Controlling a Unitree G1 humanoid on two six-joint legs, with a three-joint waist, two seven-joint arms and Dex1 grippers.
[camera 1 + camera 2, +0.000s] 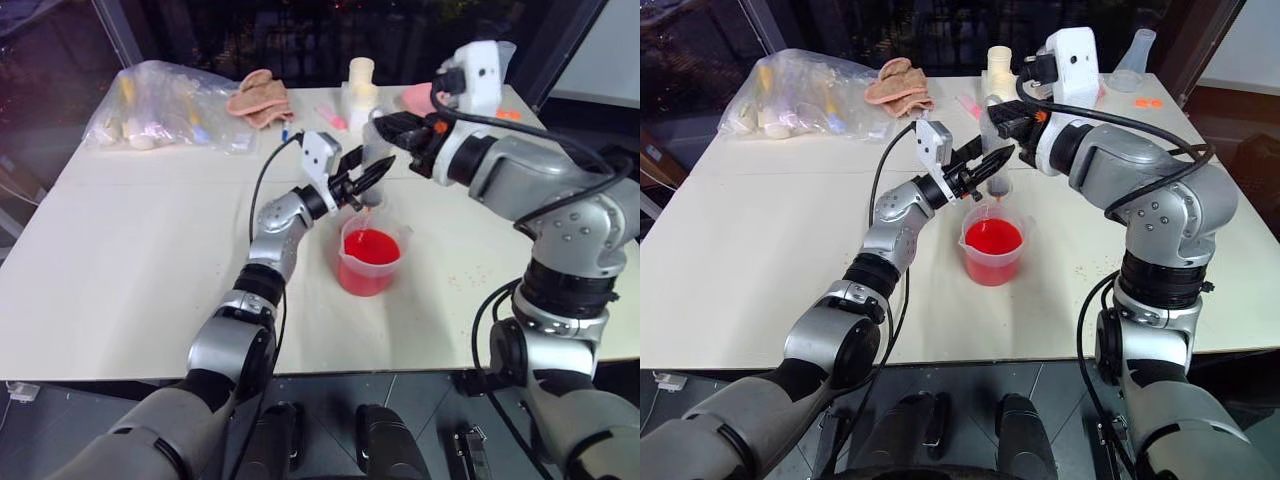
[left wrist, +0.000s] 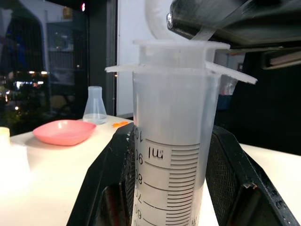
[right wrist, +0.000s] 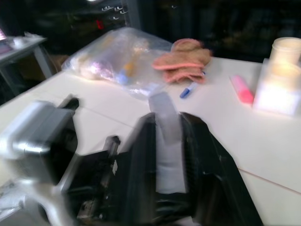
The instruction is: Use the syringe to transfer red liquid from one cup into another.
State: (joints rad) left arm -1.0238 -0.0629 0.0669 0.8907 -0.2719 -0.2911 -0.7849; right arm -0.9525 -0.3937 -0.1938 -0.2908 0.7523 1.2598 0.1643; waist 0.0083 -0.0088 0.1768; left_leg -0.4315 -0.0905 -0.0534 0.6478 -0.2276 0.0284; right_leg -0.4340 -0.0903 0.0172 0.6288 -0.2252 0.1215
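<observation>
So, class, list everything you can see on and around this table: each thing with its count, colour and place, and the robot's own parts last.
Syringe: one, clear, upright above the beaker, held in the left pincer.
Beaker: one, clear, red liquid inside, table middle.
Table: one, cream.
Plastic bag: one, clear, far left corner.
Cloth: one, pink, beside the bag.
Pink marker: one, far side.
Blue pen: one, next to the cloth.
Bowl: one, pink, far right.
Flask: one, clear, right of the bowl.
Left pincer: black, shut on the syringe barrel.
Right pincer: black, at the plunger top.
</observation>
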